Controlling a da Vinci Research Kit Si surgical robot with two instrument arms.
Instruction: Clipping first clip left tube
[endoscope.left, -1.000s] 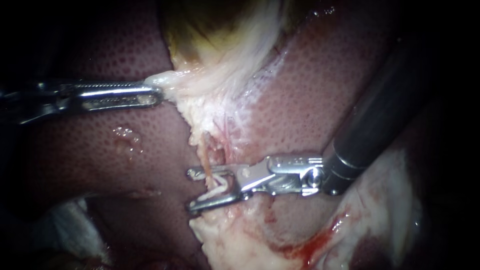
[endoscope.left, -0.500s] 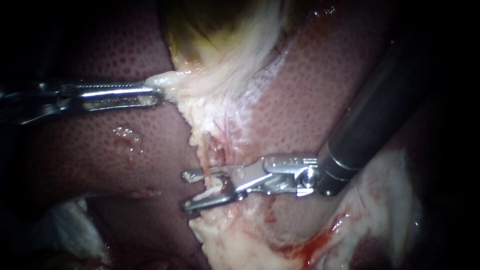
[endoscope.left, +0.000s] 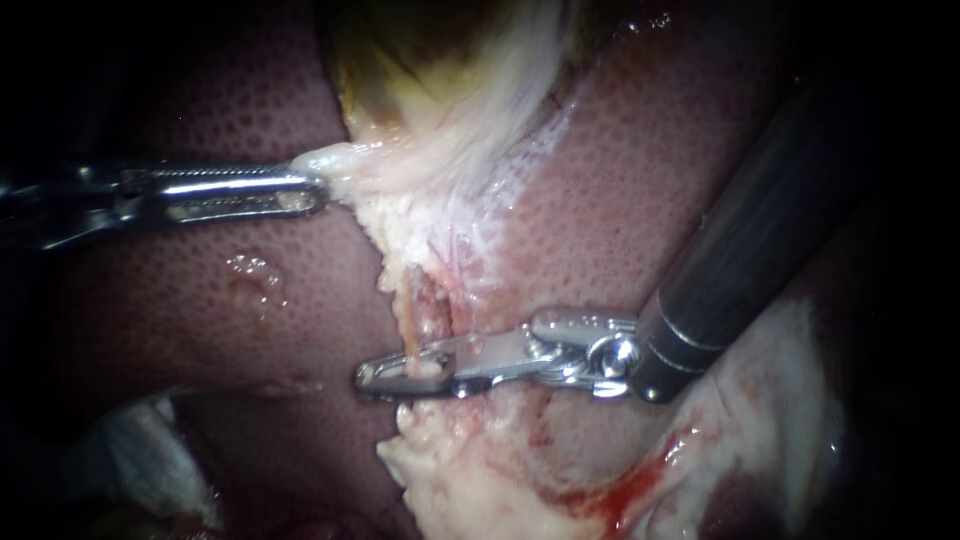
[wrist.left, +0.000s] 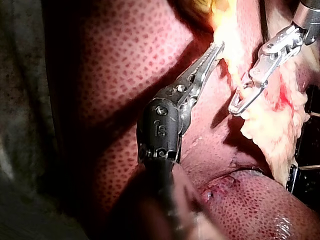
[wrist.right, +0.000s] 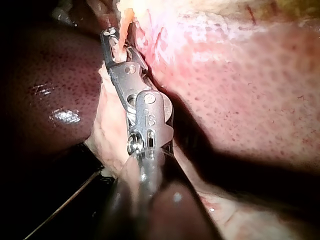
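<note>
The right instrument (endoscope.left: 385, 368) grips the left tube (endoscope.left: 408, 320), its jaws clenched from both sides. The tube is a thin tan strand running down the pale strip at the liver's (endoscope.left: 200, 300) middle. The left instrument (endoscope.left: 312, 192) grasps pale tissue (endoscope.left: 340, 160) below the gallbladder (endoscope.left: 420, 60), drawn toward the liver's left side. A good clip likely needs a full squeeze square across the tube, without twisting, under even traction. The liver's surface is wet and mottled, with blood (endoscope.left: 620, 490) near its lower right edge. Around it is darkness.

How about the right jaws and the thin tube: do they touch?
Touching. The endoscope view shows the right instrument with its jaws pinching the tube from both sides.
</note>
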